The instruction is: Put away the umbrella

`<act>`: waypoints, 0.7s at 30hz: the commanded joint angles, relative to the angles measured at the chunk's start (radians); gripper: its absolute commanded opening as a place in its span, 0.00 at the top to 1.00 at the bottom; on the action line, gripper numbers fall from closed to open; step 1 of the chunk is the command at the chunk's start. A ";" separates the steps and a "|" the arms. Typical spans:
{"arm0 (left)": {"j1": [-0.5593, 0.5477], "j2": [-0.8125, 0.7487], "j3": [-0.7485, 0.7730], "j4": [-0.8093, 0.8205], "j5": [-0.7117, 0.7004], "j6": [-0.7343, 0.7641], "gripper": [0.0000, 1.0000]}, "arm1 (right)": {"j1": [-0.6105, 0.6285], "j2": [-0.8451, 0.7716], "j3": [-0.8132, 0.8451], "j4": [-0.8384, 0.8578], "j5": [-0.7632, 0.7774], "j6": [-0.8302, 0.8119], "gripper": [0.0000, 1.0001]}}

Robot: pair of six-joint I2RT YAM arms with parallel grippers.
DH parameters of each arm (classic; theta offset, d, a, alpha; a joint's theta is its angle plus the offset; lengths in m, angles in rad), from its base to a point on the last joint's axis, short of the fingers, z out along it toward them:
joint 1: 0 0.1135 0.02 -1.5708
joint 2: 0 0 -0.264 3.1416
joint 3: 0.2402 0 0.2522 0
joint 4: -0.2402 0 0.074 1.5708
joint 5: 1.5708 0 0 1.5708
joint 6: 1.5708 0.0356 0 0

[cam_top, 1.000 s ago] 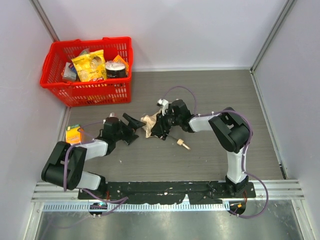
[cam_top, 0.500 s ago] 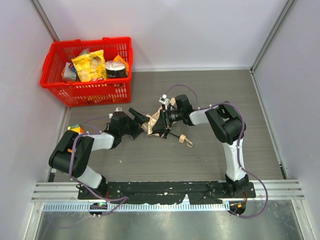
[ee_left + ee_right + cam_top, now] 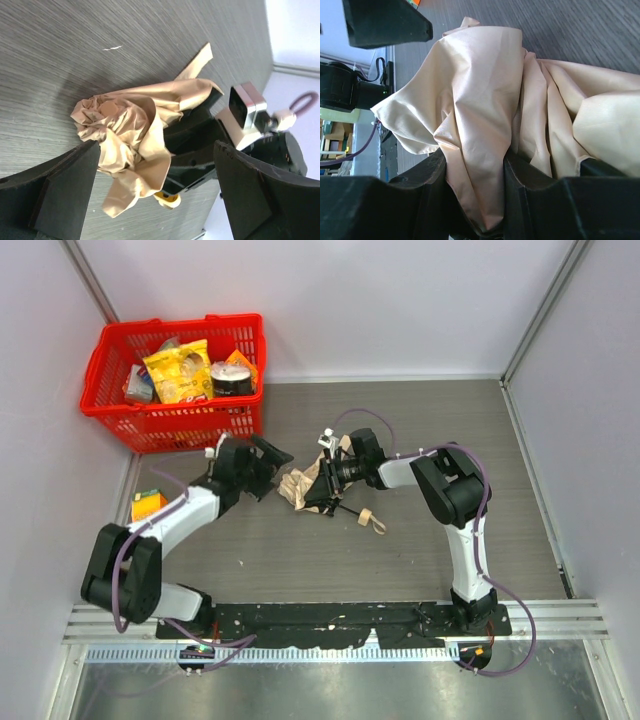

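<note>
Right tool point(image 3: 319, 489) gripping umbrella point(image 3: 295, 486), left tool point(image 3: 268, 468) beside

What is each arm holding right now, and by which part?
The right gripper clamps the umbrella by its bunched canopy fabric. The left gripper, jaws open, holds nothing.
</note>
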 commanded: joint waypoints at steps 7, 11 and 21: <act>-0.043 0.217 0.370 -0.543 -0.022 -0.127 0.00 | 0.007 0.056 -0.052 -0.243 0.118 -0.089 0.99; -0.085 0.312 0.462 -0.677 -0.002 -0.161 0.01 | 0.007 0.045 -0.055 -0.247 0.123 -0.096 0.99; -0.128 0.432 0.459 -0.580 -0.149 -0.147 0.00 | 0.015 0.043 -0.049 -0.256 0.115 -0.104 0.99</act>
